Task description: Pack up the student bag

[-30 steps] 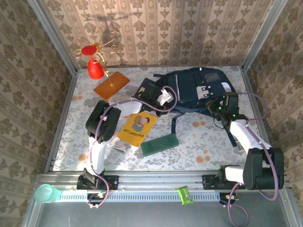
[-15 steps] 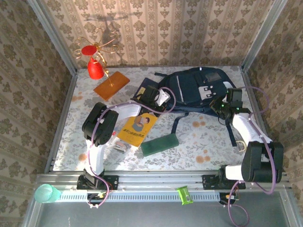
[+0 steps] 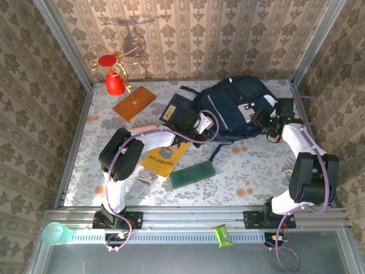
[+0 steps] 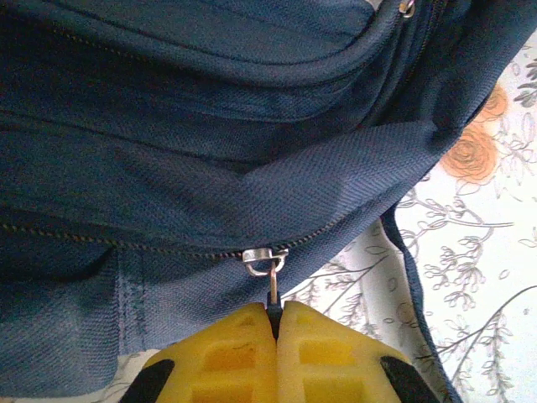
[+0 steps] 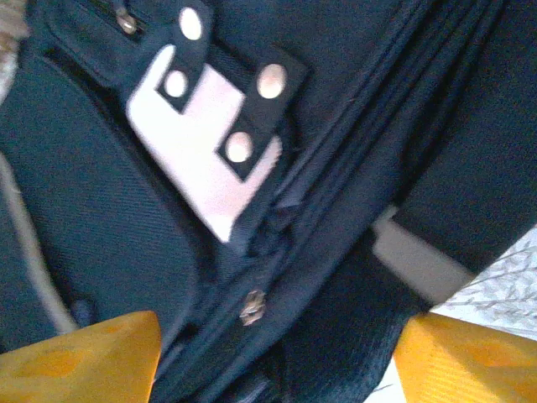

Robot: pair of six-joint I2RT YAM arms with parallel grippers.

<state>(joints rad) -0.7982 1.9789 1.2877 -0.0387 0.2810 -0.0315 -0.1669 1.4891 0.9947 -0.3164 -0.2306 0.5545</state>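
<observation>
Packing looks barely begun: the student bag (image 3: pixel 231 105) lies upper right of centre in the top view, left gripper (image 4: pixel 275 315) pinched tight on its zip pull (image 4: pixel 270 273), right gripper (image 5: pixel 268 361) spread wide and empty over it, yellow booklet (image 3: pixel 165 155) and green case (image 3: pixel 193 174) unpacked.

**Count of items, by kind.**

- **Robot arms:** two, the left arm (image 3: pixel 121 153) and the right arm (image 3: pixel 311 174).
- **Grippers:** two, the left gripper (image 4: pixel 275 315) and the right gripper (image 3: pixel 266 121).
- **On the desk (image 3: pixel 256 171):**
  - one student bag (image 3: pixel 231 103)
  - four flat rectangular items:
    - one orange board (image 3: pixel 134 103)
    - one navy booklet (image 3: pixel 174 108)
    - one yellow booklet (image 3: pixel 165 157)
    - one green case (image 3: pixel 193 174)
  - one red cone ornament (image 3: pixel 115 84) with gold wire
  - one small silvery object (image 3: pixel 144 178), kind unclear
- **On the front rail (image 3: pixel 182 217):** one teal cup (image 3: pixel 54 233) and one green clip (image 3: pixel 220 235).
- **On the bag's white patch (image 5: pixel 210 126):** four round metal studs (image 5: pixel 271 81).
- **Left wrist view:** two zip pulls (image 4: pixel 267 256).
</observation>
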